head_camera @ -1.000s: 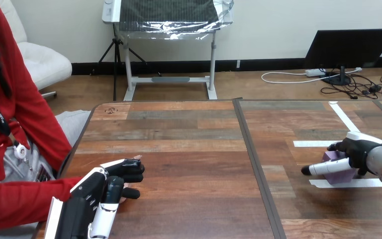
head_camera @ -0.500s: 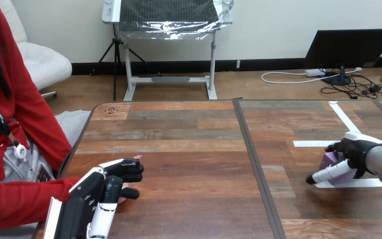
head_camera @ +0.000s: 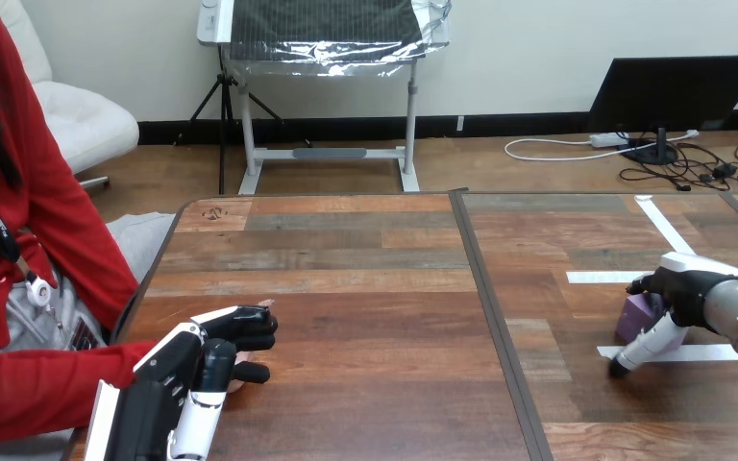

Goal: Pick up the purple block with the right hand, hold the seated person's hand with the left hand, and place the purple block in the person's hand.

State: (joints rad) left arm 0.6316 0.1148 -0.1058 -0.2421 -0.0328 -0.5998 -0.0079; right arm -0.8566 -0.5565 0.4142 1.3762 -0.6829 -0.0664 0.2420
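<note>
The right hand (head_camera: 684,291) has its fingers (head_camera: 649,344) open over the block (head_camera: 640,313), so it grips nothing. The block sits on the tabletop (head_camera: 375,317) under them. The left hand (head_camera: 213,351) stays half-curled above the person's hand (head_camera: 266,304). The pick-up likely needs another try.

**Table** (head_camera: 346,279): wood-grain planks in mixed browns and greys, smooth, with a low satin sheen.
**Strip** (head_camera: 485,288), centre of the frame: dark and matt, set along the joint in the top.
**Tape** (head_camera: 701,352), right of the frame: white, flat, matt strips stuck to the wood.
**Purple block** (head_camera: 640,314), lower right: plain, smooth, matt faces.
**Left hand** (head_camera: 202,370), lower left: black hard plastic, faintly glossy, with smooth white shells.
**Right hand** (head_camera: 682,293), right edge: the same black body and white shell.
**Forearm** (head_camera: 735,309), right edge: silver metal with a soft shine.
**Sleeve** (head_camera: 29,389), left edge: red cloth, soft and matt.
</note>
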